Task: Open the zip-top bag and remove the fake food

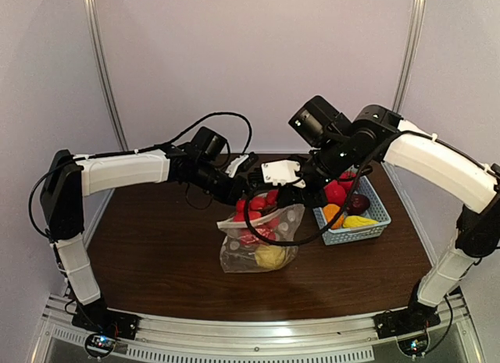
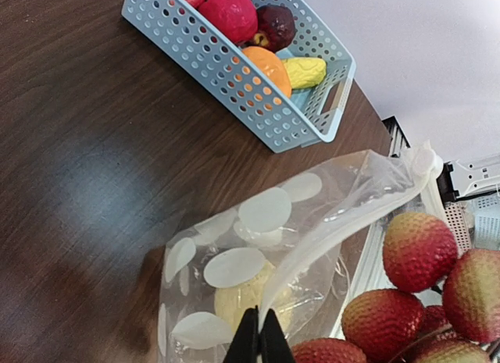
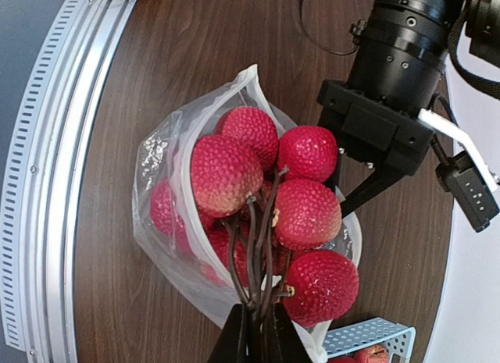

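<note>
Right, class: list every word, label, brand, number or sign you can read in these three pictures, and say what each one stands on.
No text can be read in any view.
zip-top bag: white dots only, no lettering.
light-blue basket: plain plastic with holes, no label.
fake food: no stickers or tags showing.
white arm covers: blank, with no legible marking.

Clear white-dotted zip-top bag (image 1: 234, 252) standing open-mouthed on the surface (image 1: 156, 254), red lychee cluster (image 3: 234, 172) on dark stems projecting from its mouth, yellow fruit (image 1: 270, 257) lying at its bottom
</note>
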You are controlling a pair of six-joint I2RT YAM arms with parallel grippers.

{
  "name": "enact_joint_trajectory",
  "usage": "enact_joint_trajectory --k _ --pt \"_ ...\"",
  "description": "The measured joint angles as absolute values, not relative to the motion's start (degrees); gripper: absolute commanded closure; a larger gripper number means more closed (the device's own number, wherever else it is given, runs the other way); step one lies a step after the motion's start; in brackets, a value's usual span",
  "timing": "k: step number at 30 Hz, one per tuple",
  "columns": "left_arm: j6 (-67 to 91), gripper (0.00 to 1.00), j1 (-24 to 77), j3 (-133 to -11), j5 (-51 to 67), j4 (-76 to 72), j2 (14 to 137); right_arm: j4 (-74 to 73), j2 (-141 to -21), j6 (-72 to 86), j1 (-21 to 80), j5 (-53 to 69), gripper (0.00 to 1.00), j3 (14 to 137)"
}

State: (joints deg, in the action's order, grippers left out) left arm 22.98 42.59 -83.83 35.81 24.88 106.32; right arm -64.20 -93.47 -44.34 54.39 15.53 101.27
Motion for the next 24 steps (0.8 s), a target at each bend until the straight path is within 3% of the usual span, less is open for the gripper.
enact_joint_trajectory --k 12,24 --pt "22.8 1.0 41.9 -83.8 35.8 25.0 106.3 -61.8 -96.2 -43.8 53.7 8.7 1.0 103.9" --pt "22.8 1.0 41.9 -83.8 36.1 25.0 106.3 -60.6 -94.2 -44.7 46.7 5.9 1.0 105.8"
